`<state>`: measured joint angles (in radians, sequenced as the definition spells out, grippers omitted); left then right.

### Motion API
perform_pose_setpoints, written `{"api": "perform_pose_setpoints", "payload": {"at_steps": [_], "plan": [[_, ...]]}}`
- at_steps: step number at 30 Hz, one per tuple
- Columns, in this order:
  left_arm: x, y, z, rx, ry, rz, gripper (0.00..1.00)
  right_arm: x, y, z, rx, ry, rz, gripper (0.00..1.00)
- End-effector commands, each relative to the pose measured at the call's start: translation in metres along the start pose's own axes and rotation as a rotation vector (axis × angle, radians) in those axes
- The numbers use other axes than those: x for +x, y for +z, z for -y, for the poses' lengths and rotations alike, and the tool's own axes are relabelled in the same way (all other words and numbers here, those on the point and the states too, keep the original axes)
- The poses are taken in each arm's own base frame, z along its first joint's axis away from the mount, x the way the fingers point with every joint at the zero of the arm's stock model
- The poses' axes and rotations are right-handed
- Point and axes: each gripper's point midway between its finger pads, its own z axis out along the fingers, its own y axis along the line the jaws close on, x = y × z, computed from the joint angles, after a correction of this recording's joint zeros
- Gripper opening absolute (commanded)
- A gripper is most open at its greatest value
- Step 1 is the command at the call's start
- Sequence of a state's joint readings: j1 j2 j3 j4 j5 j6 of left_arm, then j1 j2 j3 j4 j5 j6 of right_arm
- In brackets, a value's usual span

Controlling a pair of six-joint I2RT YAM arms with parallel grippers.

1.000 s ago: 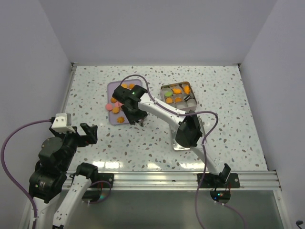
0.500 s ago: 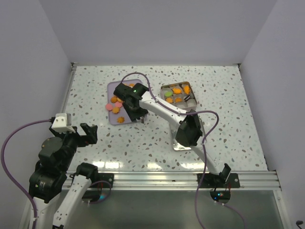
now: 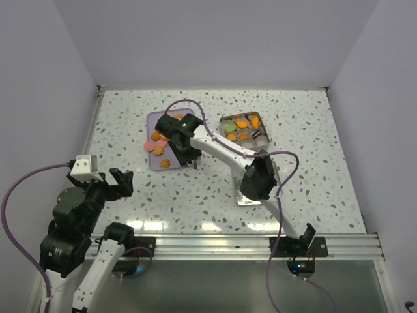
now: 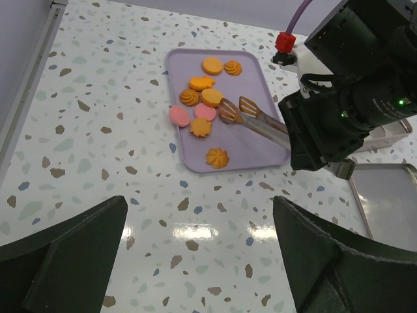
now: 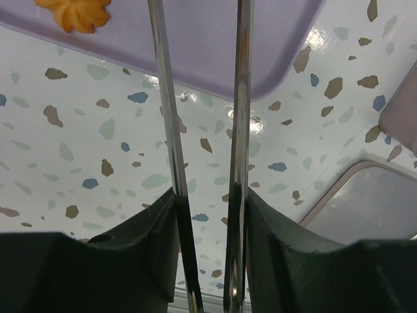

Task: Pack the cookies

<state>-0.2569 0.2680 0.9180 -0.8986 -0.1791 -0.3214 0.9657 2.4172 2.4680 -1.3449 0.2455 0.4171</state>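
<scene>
1. the tray (image 4: pixel 251 147) is lilac and lies flat on the speckled table (image 4: pixel 98 130); no writing shows on it.
2. nine cookies (image 4: pixel 201 127) lie on the tray, all in its left part: seven orange ones in round, swirl and flower shapes, and two pink rounds. one orange swirl sits apart from the rest, by the tray's near edge.
3. more cookies sit in a square tin (image 3: pixel 254 120) just right of the tray: several orange, one green, one black.
4. the right gripper (image 5: pixel 210 195) hangs over the tray's near right corner, its fingers pinching the two handles of the tongs (image 4: pixel 257 120).
5. the tongs reach left across the tray. their slotted tips stand a little apart, right beside a round orange cookie and a pink one. i cannot tell whether they touch either.
6. the left gripper (image 3: pixel 121 182) is well apart from the tray, to its near left, with fingers spread wide and nothing between them.
7. a flat metal plate (image 4: pixel 391 202) lies on the table to the near right of the tray, partly under the right arm.
8. a short line of white print (image 4: pixel 381 104) runs along the black body above the right gripper, beside a green light. it is too small to read.
</scene>
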Motion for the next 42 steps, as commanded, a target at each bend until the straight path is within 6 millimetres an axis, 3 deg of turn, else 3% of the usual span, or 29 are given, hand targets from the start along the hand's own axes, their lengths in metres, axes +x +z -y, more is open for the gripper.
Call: {"api": "perform_pose_setpoints", "payload": {"at_steps": [1,4,10,16,19,21,22,24,25,28,30,37,42], "plan": [[-0.009,0.004,0.001,0.0,0.004,0.033,1.0,0.03,-0.003,0.019,0.078,-0.055,-0.12,0.4],[-0.009,0.003,0.001,-0.001,0.005,0.034,1.0,0.028,-0.008,0.022,0.087,-0.054,-0.108,0.39],[-0.009,0.003,0.001,0.001,0.005,0.034,1.0,0.007,-0.04,0.035,0.081,-0.001,-0.012,0.38],[-0.009,0.004,0.002,0.004,0.009,0.031,1.0,-0.004,-0.081,0.07,0.09,0.081,0.074,0.36],[-0.008,0.005,0.003,0.007,0.011,0.024,1.0,-0.002,-0.105,0.093,0.096,0.128,0.1,0.36],[-0.007,0.006,0.003,0.008,0.012,0.02,1.0,0.004,-0.109,0.109,0.12,0.151,0.095,0.36],[-0.007,0.006,0.003,0.008,0.012,0.02,1.0,0.005,-0.125,0.118,0.116,0.17,0.123,0.36],[-0.007,0.006,0.003,0.009,0.012,0.019,1.0,0.015,-0.13,0.133,0.144,0.185,0.112,0.36],[-0.007,0.006,0.003,0.011,0.012,0.019,1.0,0.02,-0.143,0.14,0.145,0.199,0.132,0.36],[-0.007,0.007,0.004,0.012,0.015,0.018,1.0,0.041,-0.146,0.152,0.173,0.214,0.102,0.36],[-0.006,0.008,0.004,0.014,0.016,0.013,1.0,0.073,-0.151,0.162,0.183,0.244,0.075,0.36],[-0.006,0.008,0.005,0.018,0.019,0.012,1.0,0.12,-0.132,0.165,0.188,0.273,-0.01,0.36],[-0.006,0.008,0.005,0.017,0.02,0.009,1.0,0.131,-0.121,0.165,0.189,0.283,-0.034,0.36]]}}
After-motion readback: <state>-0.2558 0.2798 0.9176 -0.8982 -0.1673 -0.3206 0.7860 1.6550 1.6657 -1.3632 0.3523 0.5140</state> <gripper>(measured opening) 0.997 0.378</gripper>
